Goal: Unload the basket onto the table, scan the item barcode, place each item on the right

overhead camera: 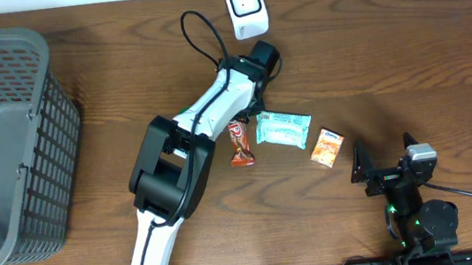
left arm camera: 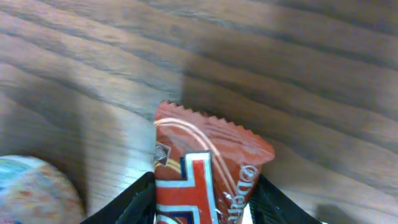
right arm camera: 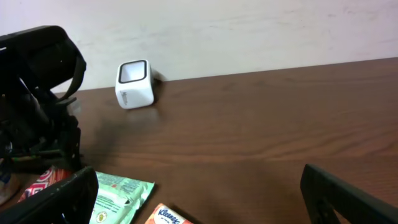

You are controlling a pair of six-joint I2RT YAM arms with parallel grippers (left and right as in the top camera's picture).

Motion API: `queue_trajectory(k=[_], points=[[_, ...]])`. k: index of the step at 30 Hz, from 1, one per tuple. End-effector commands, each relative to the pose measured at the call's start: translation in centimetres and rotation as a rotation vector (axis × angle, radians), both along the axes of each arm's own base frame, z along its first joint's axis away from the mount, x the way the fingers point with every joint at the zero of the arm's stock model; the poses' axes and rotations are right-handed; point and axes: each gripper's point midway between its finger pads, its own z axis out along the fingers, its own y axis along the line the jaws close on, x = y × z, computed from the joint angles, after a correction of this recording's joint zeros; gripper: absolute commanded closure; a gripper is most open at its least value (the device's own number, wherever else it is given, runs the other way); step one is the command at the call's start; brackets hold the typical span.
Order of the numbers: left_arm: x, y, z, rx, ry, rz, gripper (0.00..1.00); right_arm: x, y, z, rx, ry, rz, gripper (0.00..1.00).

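Snack packet (left arm camera: pixel 211 168): your task item, a red and orange wrapper with a crimped end. It lies on the table (overhead camera: pixel 405 51) in the middle, just beside the teal tissue pack (overhead camera: pixel 283 130).
Left gripper (left arm camera: pixel 202 208): you have it down over the snack packet with the jaws drawn in narrow. In the left wrist view one of the black fingers (left arm camera: pixel 134 202) shows on each side of the wrapper, and both seem to meet its edges. You cannot tell whether it is clamped.
Right gripper (right arm camera: pixel 198 177): spread wide, holding nothing. It is raised near the front right of the table, well apart from the snack packet.
Scanner (overhead camera: pixel 245 8): a small white box at the far edge of the table, its dark window tilted upward. Your left arm lies between it and the packet.
Orange packet (overhead camera: pixel 328 147): to the right of the tissue pack, near it but not touching.
Basket (overhead camera: pixel 6 150): grey mesh, at the far left of the table.
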Motion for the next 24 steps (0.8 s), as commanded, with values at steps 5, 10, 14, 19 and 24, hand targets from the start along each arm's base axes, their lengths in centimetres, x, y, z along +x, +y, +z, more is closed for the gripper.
queue_trajectory(k=[5, 10, 14, 19, 24], points=[[1.9, 2.2, 2.5, 0.122, -0.027, -0.020, 0.63, 0.0, 0.2, -0.1, -0.015, 0.003, 0.012, 0.01], [1.8, 2.1, 2.7, 0.117, -0.029, 0.007, 0.16, 0.0, 0.2, -0.1, -0.015, 0.003, 0.012, 0.01], [1.6, 1.9, 2.7, 0.114, -0.031, 0.017, 0.06, 0.0, 0.2, -0.1, -0.015, 0.003, 0.012, 0.01], [1.9, 1.7, 2.7, 0.095, -0.052, 0.063, 0.05, 0.0, 0.2, -0.1, -0.015, 0.003, 0.012, 0.01], [2.6, 1.2, 2.8, 0.070, -0.083, 0.085, 0.06, 0.0, 0.2, -0.1, -0.015, 0.003, 0.012, 0.01]])
